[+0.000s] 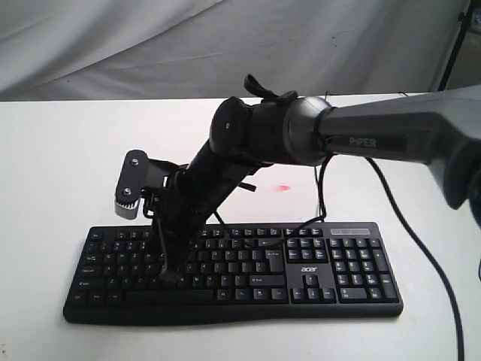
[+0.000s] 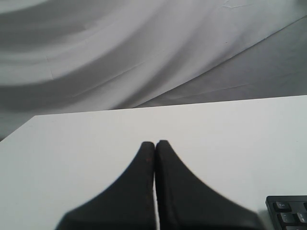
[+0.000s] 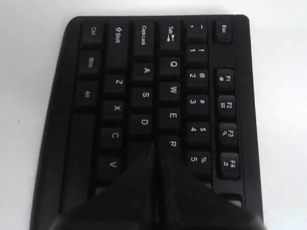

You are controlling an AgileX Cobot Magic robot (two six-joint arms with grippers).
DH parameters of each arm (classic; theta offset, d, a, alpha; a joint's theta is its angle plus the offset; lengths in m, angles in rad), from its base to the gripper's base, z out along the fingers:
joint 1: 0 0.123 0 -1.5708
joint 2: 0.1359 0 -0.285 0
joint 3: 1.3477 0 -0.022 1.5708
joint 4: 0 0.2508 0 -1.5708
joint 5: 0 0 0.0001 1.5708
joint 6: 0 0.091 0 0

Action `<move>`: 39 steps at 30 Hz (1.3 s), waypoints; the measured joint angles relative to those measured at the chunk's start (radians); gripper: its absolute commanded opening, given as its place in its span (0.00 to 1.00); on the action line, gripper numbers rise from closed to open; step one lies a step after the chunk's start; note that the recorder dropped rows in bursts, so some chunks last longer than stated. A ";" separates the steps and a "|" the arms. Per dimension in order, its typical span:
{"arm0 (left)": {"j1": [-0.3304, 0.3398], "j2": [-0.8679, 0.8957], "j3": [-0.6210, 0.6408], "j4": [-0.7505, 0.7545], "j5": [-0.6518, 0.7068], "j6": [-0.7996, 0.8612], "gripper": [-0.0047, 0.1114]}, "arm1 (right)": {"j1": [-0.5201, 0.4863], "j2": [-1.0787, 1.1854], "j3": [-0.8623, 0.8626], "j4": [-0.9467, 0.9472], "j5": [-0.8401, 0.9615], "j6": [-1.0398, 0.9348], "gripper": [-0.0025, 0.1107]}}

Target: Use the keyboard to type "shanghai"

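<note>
Your keyboard (image 1: 316, 272) lies flat toward the front of the white table (image 1: 60, 165). It is wide, matte black plastic with small white legends. The right gripper (image 1: 168, 277) reaches across to its left half. Its 2 smooth, tapered black fingers (image 3: 134, 191) are pressed together with nothing between them, tips by the D and R keys. The arm (image 1: 225, 165) hides several middle keys. The left gripper (image 2: 155, 143) is likewise clenched and empty above bare table. A creased grey cloth (image 1: 150, 45) hangs behind, and a small pink mark (image 1: 282, 187) lies beyond the keyboard.

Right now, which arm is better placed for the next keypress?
Right. The right gripper, shut, sits at the wide black plastic keyboard's D and R keys; the left gripper hangs over white table.
</note>
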 measured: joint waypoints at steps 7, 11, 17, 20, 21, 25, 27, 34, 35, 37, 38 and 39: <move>0.000 0.000 0.000 0.000 0.000 0.000 0.05 | -0.020 -0.089 0.138 -0.024 -0.068 -0.030 0.02; 0.000 0.000 0.000 0.000 0.000 0.000 0.05 | -0.022 -0.091 0.143 -0.009 -0.074 -0.032 0.02; 0.000 0.000 0.000 0.000 0.000 0.000 0.05 | -0.022 -0.091 0.144 -0.005 -0.049 -0.037 0.02; 0.000 0.000 0.000 0.000 0.000 0.000 0.05 | -0.022 -0.091 0.144 -0.005 -0.019 -0.039 0.02; 0.000 0.000 0.000 0.000 0.000 0.000 0.05 | -0.022 -0.091 0.144 -0.005 -0.006 -0.039 0.02; 0.000 0.000 0.000 0.000 0.000 0.000 0.05 | -0.022 -0.092 0.166 0.004 0.014 -0.045 0.02; 0.000 0.000 0.000 0.000 0.000 0.000 0.05 | -0.022 -0.092 0.197 0.016 -0.019 -0.067 0.02; 0.000 0.000 0.000 0.000 0.000 0.000 0.05 | -0.022 -0.092 0.208 0.043 -0.032 -0.081 0.02; 0.000 0.000 0.000 0.000 0.000 0.000 0.05 | -0.022 -0.092 0.208 0.045 -0.032 -0.082 0.02; 0.000 0.000 0.000 0.000 0.000 0.000 0.05 | -0.022 -0.092 0.208 0.045 -0.032 -0.085 0.02; 0.000 0.000 0.000 0.000 0.000 0.000 0.05 | -0.022 -0.092 0.208 0.047 -0.032 -0.090 0.02; 0.000 0.000 0.000 0.000 0.000 0.000 0.05 | -0.022 -0.092 0.208 0.047 -0.032 -0.095 0.02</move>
